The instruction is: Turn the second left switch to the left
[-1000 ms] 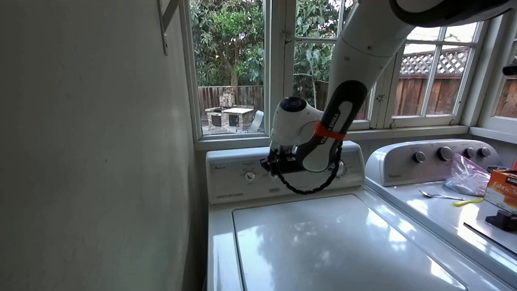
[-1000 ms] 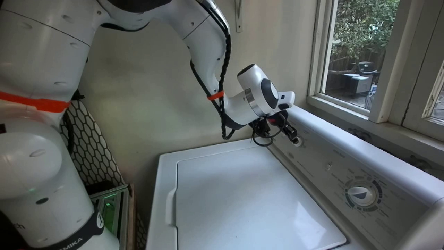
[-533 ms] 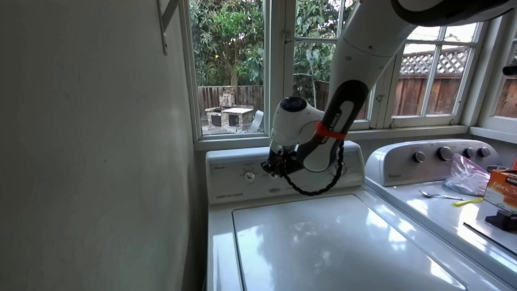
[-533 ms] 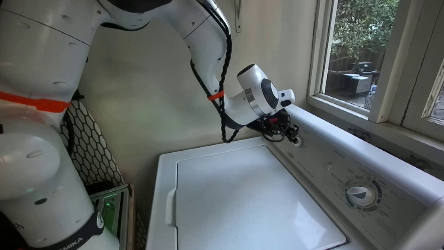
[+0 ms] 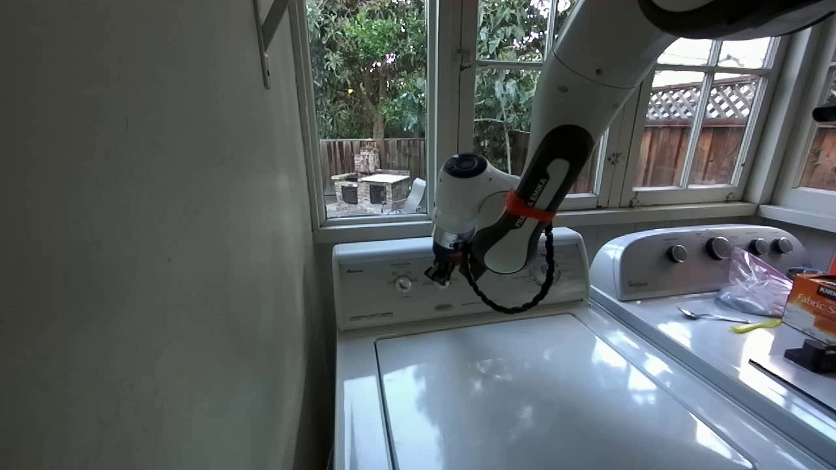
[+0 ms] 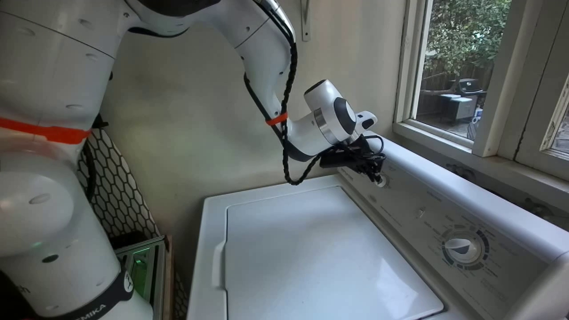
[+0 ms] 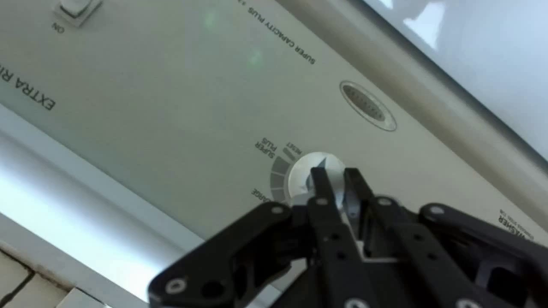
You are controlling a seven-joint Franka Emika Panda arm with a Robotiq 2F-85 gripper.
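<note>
The second left switch is a small round white knob [image 7: 299, 174] on the washer's control panel [image 7: 205, 107]. Its dark pointer shows at its top in the wrist view, partly covered by a finger. The knob also shows in an exterior view [image 6: 382, 181]. My gripper [image 7: 335, 174] is at this knob. Its black fingers [image 7: 319, 184] are close together across the knob, shut on it, with some white of the knob between them. The gripper also shows in both exterior views [image 5: 438, 281] [image 6: 377, 178]. The like knob [image 5: 403, 284] is at the left. The larger dial [image 6: 464, 246] stands at the far end.
The closed washer lid [image 5: 535, 391] lies below the panel. A small rocker switch [image 7: 76, 7] sits on the panel. A second white appliance [image 5: 653, 264] has knobs, a plastic bag [image 5: 754, 281], a spoon [image 5: 712, 316] and an orange box [image 5: 813, 307]. A wall [image 5: 196, 228] borders the left.
The hand has rotated about the line of its fingers, and its camera and cables have swung round. The wrist has shifted slightly. The fingertips have stayed at the knob.
</note>
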